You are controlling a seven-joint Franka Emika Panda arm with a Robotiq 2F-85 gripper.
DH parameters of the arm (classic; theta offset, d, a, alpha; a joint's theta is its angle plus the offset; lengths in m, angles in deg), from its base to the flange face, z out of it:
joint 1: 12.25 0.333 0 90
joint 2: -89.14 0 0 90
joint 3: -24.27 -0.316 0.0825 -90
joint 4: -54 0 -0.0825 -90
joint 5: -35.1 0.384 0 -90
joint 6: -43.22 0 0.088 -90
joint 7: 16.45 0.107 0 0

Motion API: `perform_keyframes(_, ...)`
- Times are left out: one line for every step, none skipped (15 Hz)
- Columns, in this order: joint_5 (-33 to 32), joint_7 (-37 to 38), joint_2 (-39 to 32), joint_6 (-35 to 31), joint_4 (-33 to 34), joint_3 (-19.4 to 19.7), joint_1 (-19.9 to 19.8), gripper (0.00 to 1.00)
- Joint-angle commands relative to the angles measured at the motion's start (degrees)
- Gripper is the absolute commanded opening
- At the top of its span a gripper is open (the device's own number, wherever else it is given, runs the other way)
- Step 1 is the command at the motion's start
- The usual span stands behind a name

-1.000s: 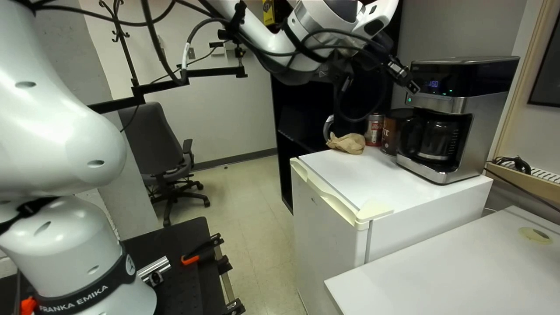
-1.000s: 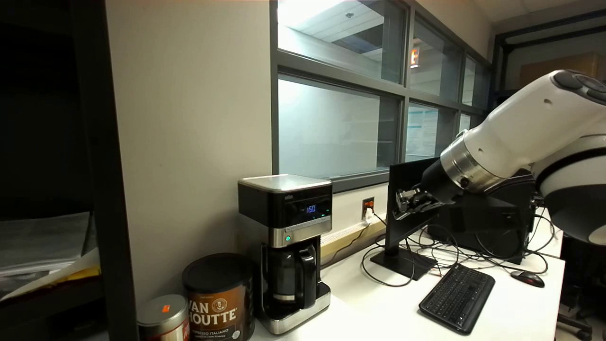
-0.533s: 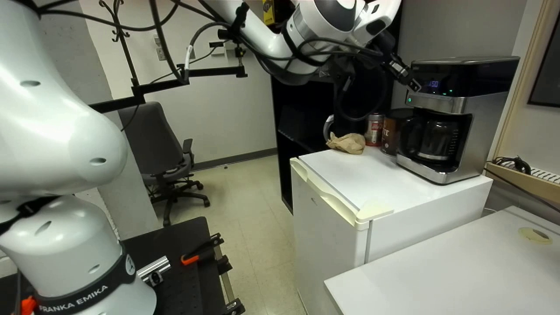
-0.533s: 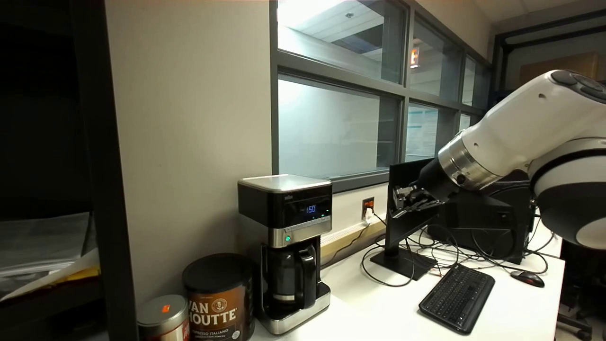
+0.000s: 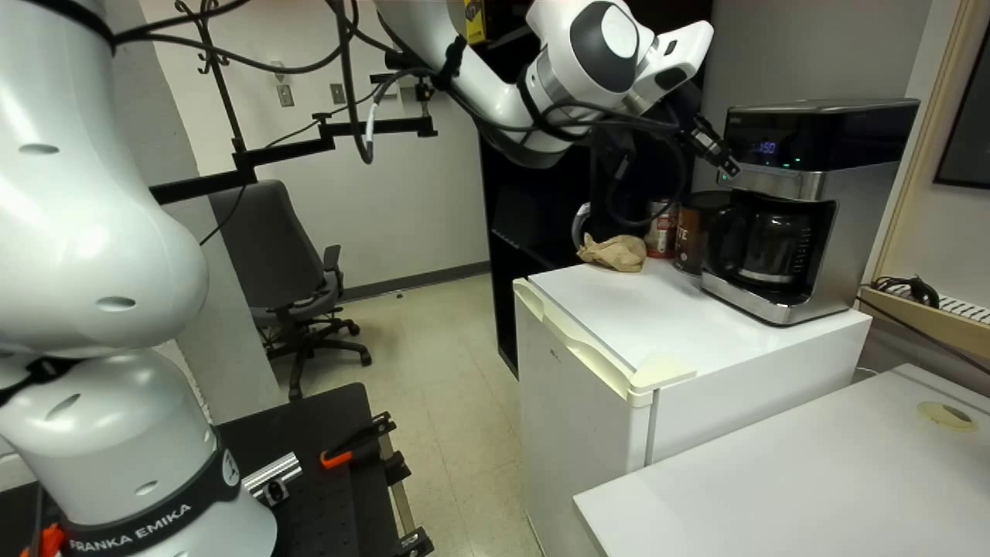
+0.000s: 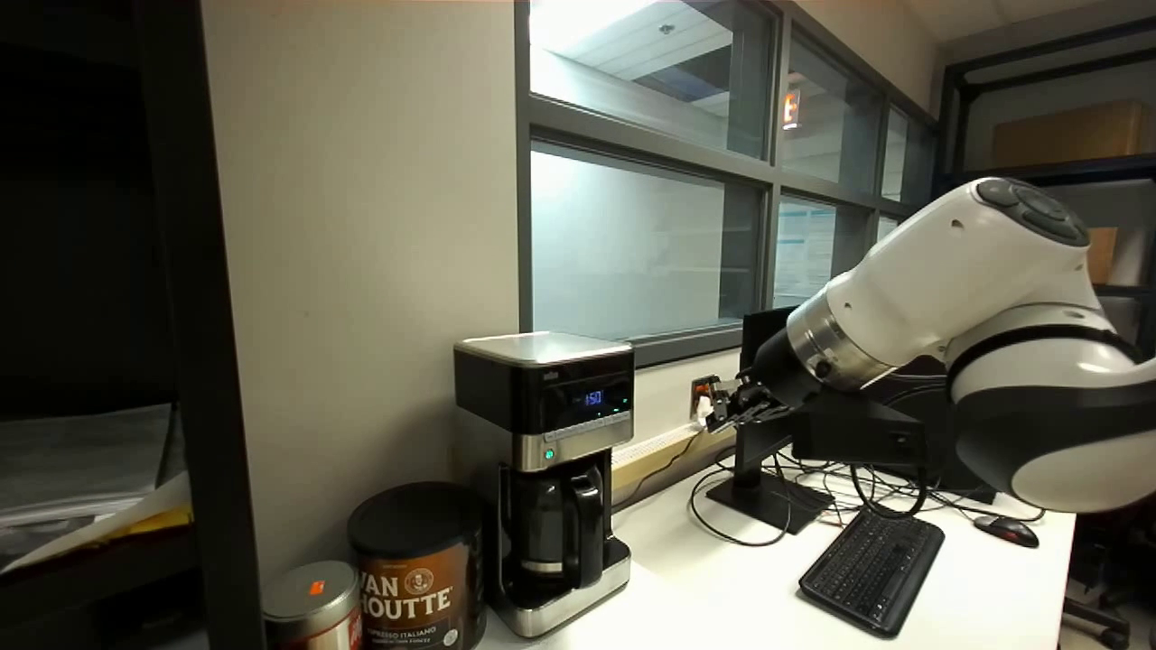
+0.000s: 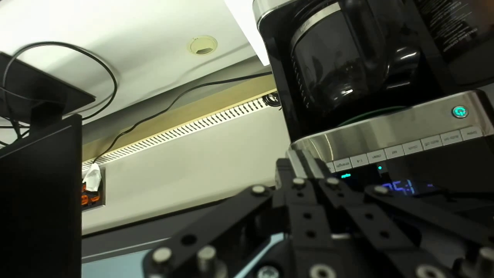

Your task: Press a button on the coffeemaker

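The coffeemaker [image 5: 866,224] is black with silver trim and stands on a white fridge top. Its dark carafe [image 6: 542,524], lit clock and green power button [image 6: 549,454] show. In the wrist view, which is upside down, its row of grey buttons [image 7: 394,151] and the lit power button [image 7: 460,111] lie right of my fingertips. My gripper [image 7: 303,159] is shut and empty, its two pads close together. Its tips cover the left end of the button row there. In an exterior view the gripper [image 6: 715,406] is right of the coffeemaker, with a visible gap between.
A brown coffee can [image 6: 420,578] and a smaller tin [image 6: 312,605] stand beside the coffeemaker. A crumpled brown bag [image 5: 615,253] lies on the fridge [image 5: 665,309]. A monitor [image 7: 38,200], keyboard [image 6: 874,569] and loose cables are on the white desk.
My gripper has moved left, closer to the coffeemaker, and slightly down in an exterior view. The arm has swung along with it. The coffeemaker has not moved.
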Motion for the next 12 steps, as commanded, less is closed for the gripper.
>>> perform_keyframes(3.5,-0.9,8.0,-1.8,8.0,-6.1,-7.9,0.00)
perform_keyframes(3.8,-0.6,9.9,-1.7,10.2,-7.1,-9.5,0.00)
perform_keyframes(3.9,-0.4,11.6,-1.7,12.3,-7.9,-10.9,0.00)
perform_keyframes(13.3,-7.4,14.9,-2.2,13.6,-5.5,-8.4,0.00)
perform_keyframes(16.2,-9.0,16.5,-2.2,15.3,-5.8,-9.1,0.00)
perform_keyframes(20.8,-12.5,18.3,-1.9,17.0,-6.0,-9.3,0.00)
perform_keyframes(24.6,-15.3,20.0,-1.6,18.7,-6.2,-9.6,0.00)
perform_keyframes(27.7,-17.5,21.6,-1.4,20.2,-6.3,-9.7,0.00)
perform_keyframes(30.6,-19.5,23.2,-1.0,21.9,-6.4,-9.8,0.00)
perform_keyframes(33.0,-21.2,24.7,-0.8,23.3,-6.5,-10.0,0.00)
perform_keyframes(35.3,-22.7,26.2,-0.6,24.9,-6.4,-10.1,0.00)
perform_keyframes(37.2,-24.0,27.4,-0.4,26.2,-6.3,-10.2,0.00)
